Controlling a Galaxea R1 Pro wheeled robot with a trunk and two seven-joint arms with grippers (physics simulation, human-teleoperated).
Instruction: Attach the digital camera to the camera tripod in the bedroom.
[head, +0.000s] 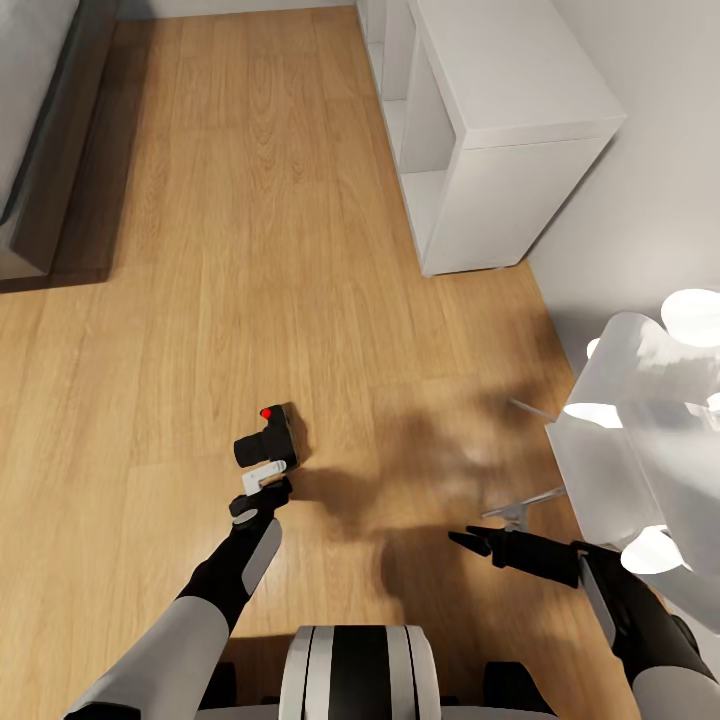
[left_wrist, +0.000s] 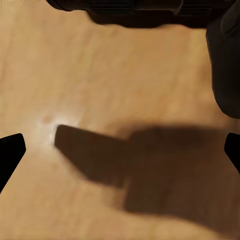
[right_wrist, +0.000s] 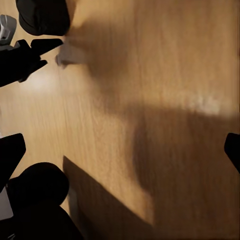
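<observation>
The digital camera (head: 268, 442) lies on the wood floor, black, with its red button (head: 266, 412) on the far side. My left gripper (head: 262, 490) hovers just short of it. Its fingertips (left_wrist: 10, 150) stand wide apart over bare floor, and the camera's dark body (left_wrist: 135, 12) lies just beyond them. My right gripper (head: 472, 540) is open low over the floor at the right, pointing left. From its wrist I see the left gripper (right_wrist: 25, 60) and the camera (right_wrist: 42, 15). Thin silver bars (head: 530, 505), apparently legs of the camera tripod, poke out from behind a pale blurred shape.
White cube shelves (head: 500, 130) stand at the back right against the white wall. A grey bed frame (head: 40, 150) runs along the left edge. A pale translucent shape (head: 640, 430) covers the right side. Open plank floor (head: 250, 220) stretches ahead.
</observation>
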